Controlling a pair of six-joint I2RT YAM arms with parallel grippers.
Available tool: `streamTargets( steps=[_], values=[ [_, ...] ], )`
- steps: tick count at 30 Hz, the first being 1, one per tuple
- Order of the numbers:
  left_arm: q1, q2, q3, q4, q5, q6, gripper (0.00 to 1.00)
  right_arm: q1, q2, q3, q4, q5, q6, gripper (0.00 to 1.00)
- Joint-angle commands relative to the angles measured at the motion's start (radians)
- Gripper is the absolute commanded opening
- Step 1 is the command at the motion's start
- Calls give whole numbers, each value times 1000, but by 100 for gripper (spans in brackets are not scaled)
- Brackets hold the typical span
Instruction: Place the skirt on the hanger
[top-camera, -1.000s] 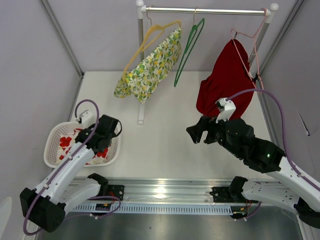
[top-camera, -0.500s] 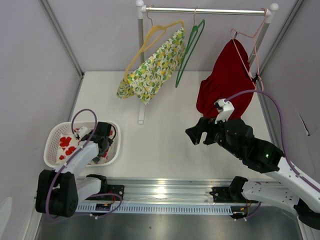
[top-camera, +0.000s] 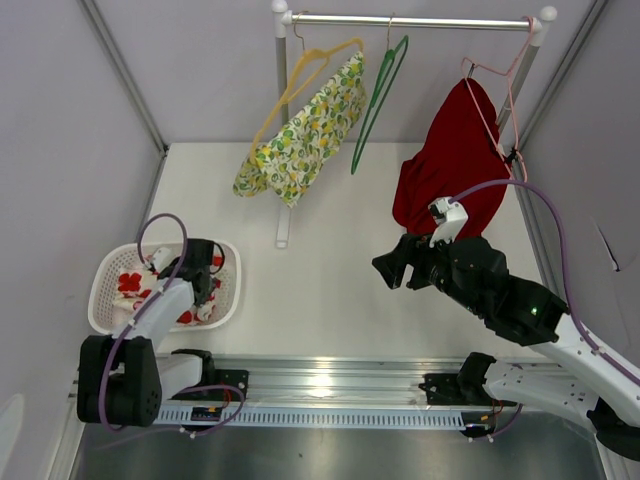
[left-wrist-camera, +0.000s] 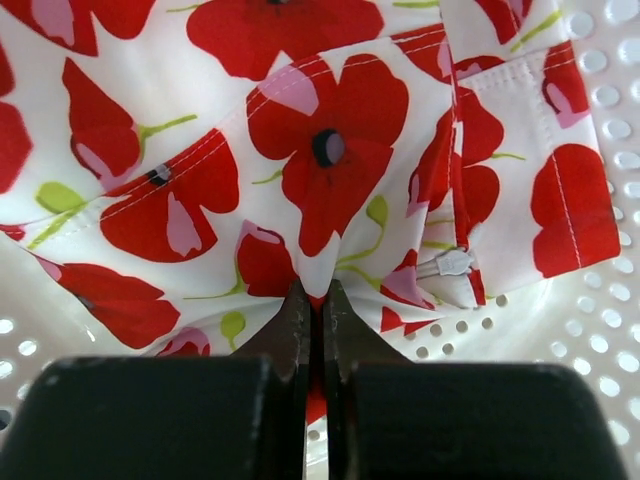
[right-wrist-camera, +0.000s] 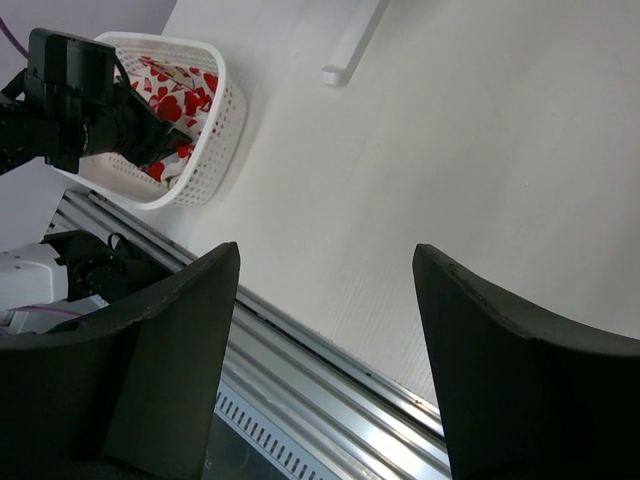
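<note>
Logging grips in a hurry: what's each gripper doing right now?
Left gripper: shut on the floral skirt in the basket.
Right gripper: open, holding nothing.

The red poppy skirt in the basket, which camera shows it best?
Left wrist: the skirt fills the frame, with the left gripper shut on a fold. Top external shows only patches in the basket; right wrist shows it small and distant.

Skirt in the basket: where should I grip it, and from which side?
A raised fold of the skirt, from above: it lies crumpled in the basket, whose walls block the sides. The left gripper is shut on one.
</note>
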Motion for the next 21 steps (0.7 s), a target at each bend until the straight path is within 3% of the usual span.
streamTargets(
  steps=[1,8,21],
  values=[
    [15,-58,58,-57,21,40,0,-5,1,0,35,-9,6,75],
    [15,-221,237,-166,-19,124,0,-5,22,5,53,-29,5,74],
    [-54,-244,659,-192,-3,321,0,-13,79,51,69,-46,-9,74]
  ],
)
